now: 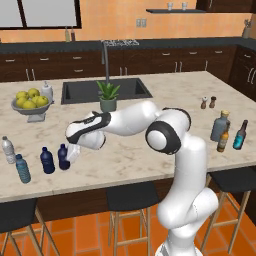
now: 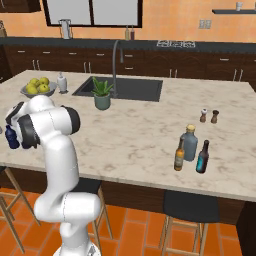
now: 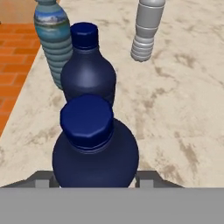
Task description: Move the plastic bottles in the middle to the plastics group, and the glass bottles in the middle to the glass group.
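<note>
Two stubby navy bottles stand near the counter's front left edge. My gripper (image 3: 94,179) holds the nearer navy bottle (image 3: 94,144) (image 1: 63,156), a dark finger pressed to each side of its body, and it stands upright on the counter. Just beyond is the second navy bottle (image 3: 87,74) (image 1: 47,160). Past that stand the teal ribbed bottle (image 3: 52,39) (image 1: 22,168) and the clear whitish bottle (image 3: 146,30) (image 1: 8,150). At the far right, the amber bottle (image 1: 223,138) stands beside the blue-grey flask (image 1: 220,125) and the dark teal bottle (image 1: 240,135).
A bowl of yellow fruit (image 1: 31,106) and a white dispenser (image 1: 47,91) stand at the back left. A potted plant (image 1: 108,97) sits before the sink (image 1: 105,90). Salt and pepper shakers (image 1: 208,102) are at the right. Stools line the counter's front edge (image 1: 100,185).
</note>
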